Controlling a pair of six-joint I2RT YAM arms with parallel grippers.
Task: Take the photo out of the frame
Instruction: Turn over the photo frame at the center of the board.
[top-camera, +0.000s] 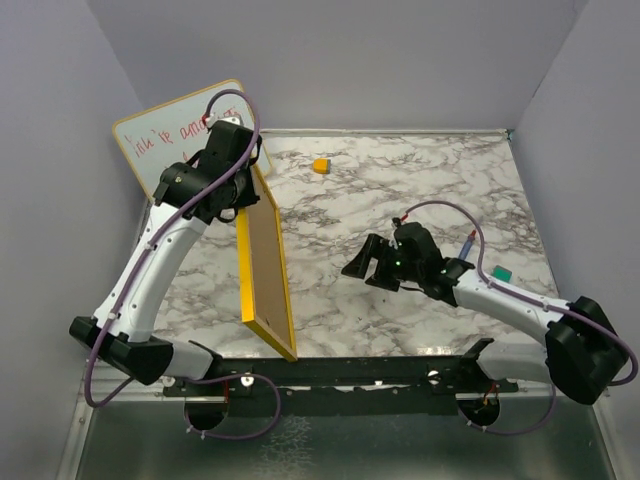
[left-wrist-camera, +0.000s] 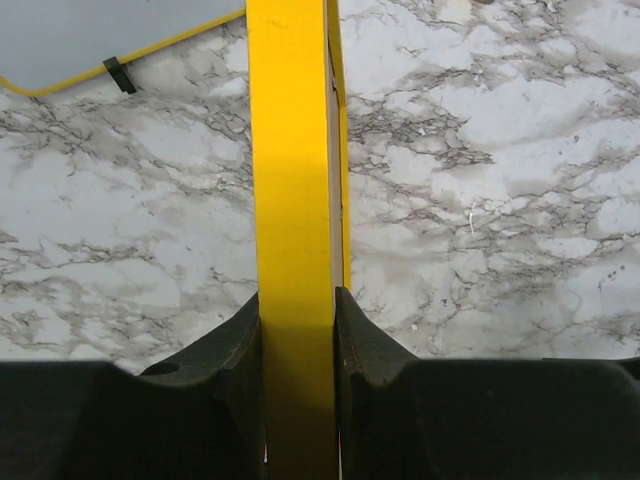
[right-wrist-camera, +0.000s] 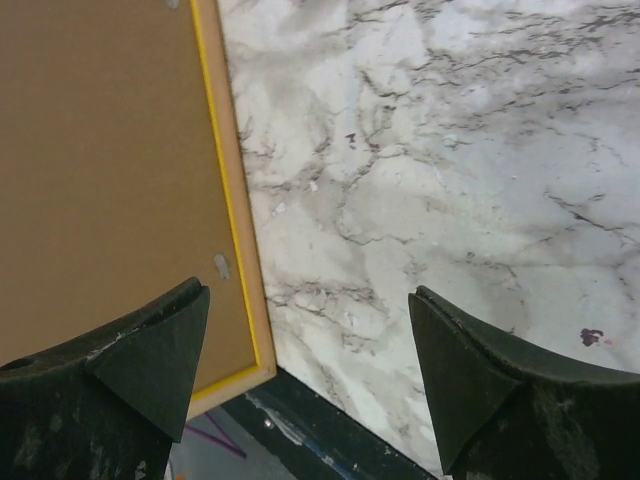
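A: Frame (top-camera: 265, 270) location?
B: Left-centre of the marble counter (top-camera: 420, 190), stood up on edge and tipped, running from the far left down toward the near edge. Brown cork-like back faces the right arm; yellow border shows all round.

A: Left end effector (top-camera: 243, 192)?
B: On the frame's far upper end. In the left wrist view its jaws are narrowed onto the yellow edge, one of the fingers (left-wrist-camera: 225, 345) on each side and pressed against it. So it is gripping the frame.

A: Right end effector (top-camera: 358, 265)?
B: Jaws spread wide, nothing between them. It hangs over bare counter to the right of the frame, near but apart, tips pointing at the brown back. In the right wrist view the frame's near corner sits just beside its left finger; contact can't be told.

A: Photo?
B: Not visible. The front of the frame is turned away from all three cameras.

A: Back details?
B: Two small clips (right-wrist-camera: 221, 265) near the yellow inner line.

A: Other items?
B: Whiteboard (top-camera: 165, 130) with red handwriting leans in the far left corner behind the left arm. Small orange block (top-camera: 321, 165) lies at the far side of the counter, well apart from the frame.
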